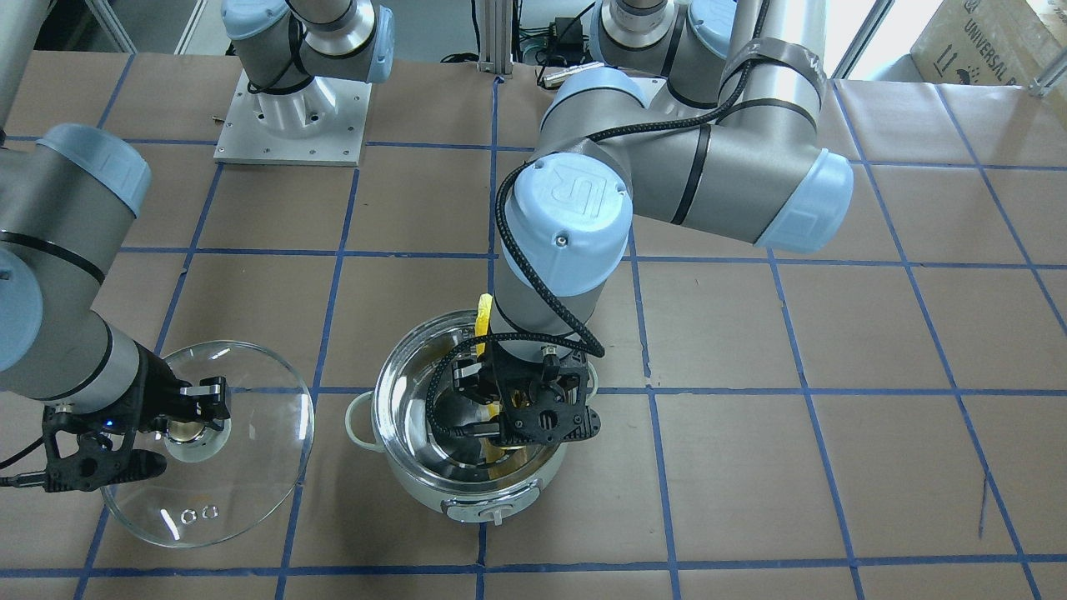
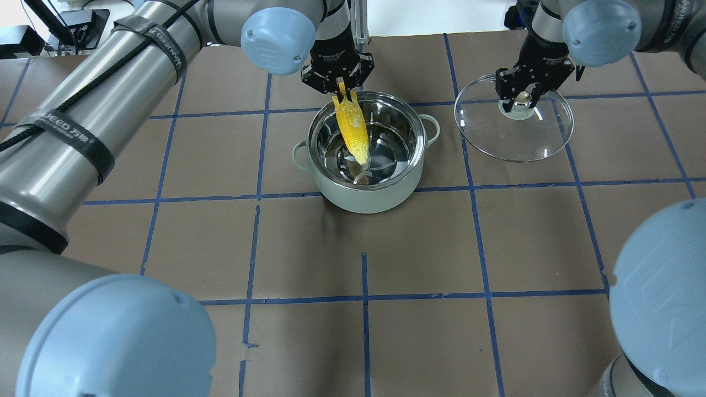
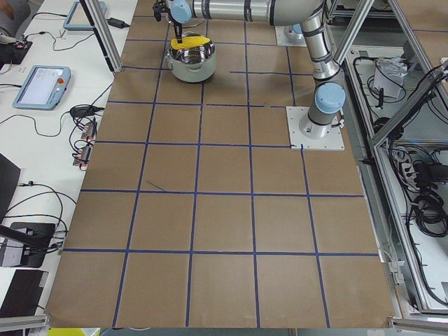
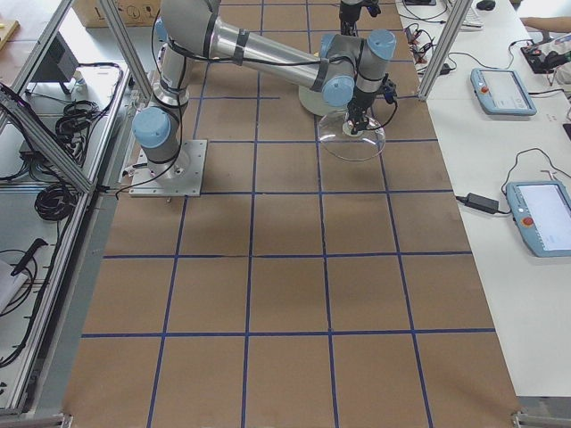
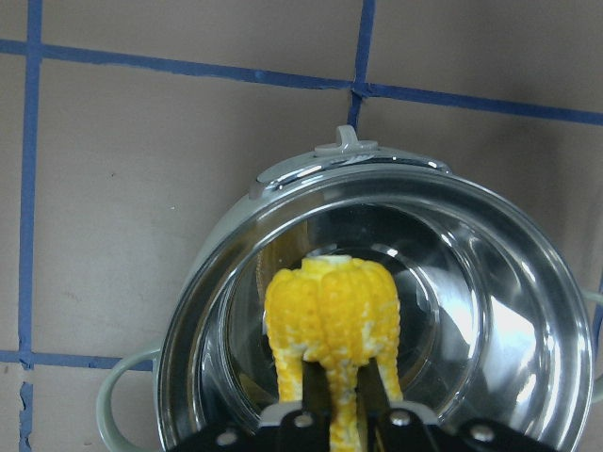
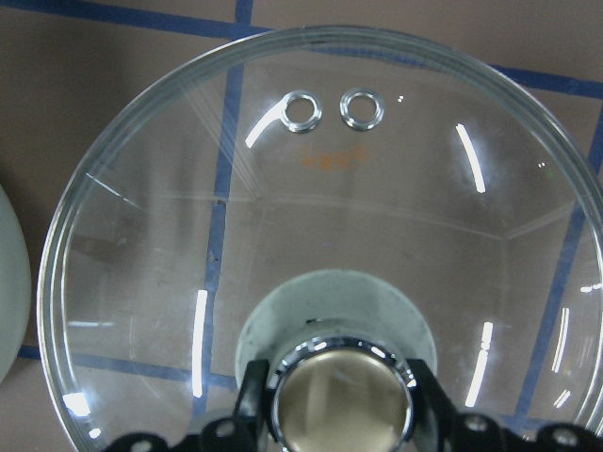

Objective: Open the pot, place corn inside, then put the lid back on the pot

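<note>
The pot [image 2: 367,194] stands open at the table's far middle, its steel inside bare. My left gripper [image 2: 342,92] is shut on the thick end of the yellow corn [image 2: 352,128] and holds it tilted, tapered end out above the pot's opening. In the left wrist view the corn [image 5: 330,301] hangs over the pot's opening. It does not touch the bottom. My right gripper [image 2: 521,99] is shut on the knob of the glass lid [image 2: 513,138], to the right of the pot. In the right wrist view the fingers [image 6: 250,395] flank the knob [image 6: 341,400].
The table is covered in brown paper with a blue tape grid. The right arm's base plate [image 1: 292,125] is bolted at the robot's side of the table. The left arm's elbow [image 1: 683,167] reaches over the table behind the pot. Side benches hold tablets [image 3: 40,85].
</note>
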Robot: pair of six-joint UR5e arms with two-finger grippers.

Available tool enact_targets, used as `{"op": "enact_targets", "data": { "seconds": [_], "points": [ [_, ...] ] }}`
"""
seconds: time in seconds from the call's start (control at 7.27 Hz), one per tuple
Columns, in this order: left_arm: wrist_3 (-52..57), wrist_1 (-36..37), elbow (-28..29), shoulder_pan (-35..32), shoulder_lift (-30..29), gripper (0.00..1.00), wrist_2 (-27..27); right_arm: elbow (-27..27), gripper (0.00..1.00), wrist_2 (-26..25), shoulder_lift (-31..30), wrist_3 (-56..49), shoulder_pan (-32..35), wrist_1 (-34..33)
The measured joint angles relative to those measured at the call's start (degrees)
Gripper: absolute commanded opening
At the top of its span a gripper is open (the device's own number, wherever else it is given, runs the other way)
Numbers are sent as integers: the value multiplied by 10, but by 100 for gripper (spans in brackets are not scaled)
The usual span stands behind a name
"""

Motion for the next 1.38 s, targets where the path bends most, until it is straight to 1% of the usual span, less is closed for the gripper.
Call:
{"op": "enact_targets", "data": {
  "seconds": [0.14,0.28,0.41,0.96,1.24,1.38],
  "points": [
    [-10,23,3,-5,-18,22,2,1,3,0,0,-5,0,-1],
    [-15,36,5,-9,-26,96,5,2,3,0,0,-8,0,-1],
    [-17,41,5,-11,-29,100,5,3,4,0,0,-9,1,-1],
    [-22,34,-1,-16,-24,100,1,3,4,0,0,-8,1,-1],
    [-19,9,0,-15,-8,100,1,2,5,0,0,-7,2,-1],
    [9,0,-4,-10,3,100,4,-5,5,-1,-2,-6,2,-1]
  ]
}}
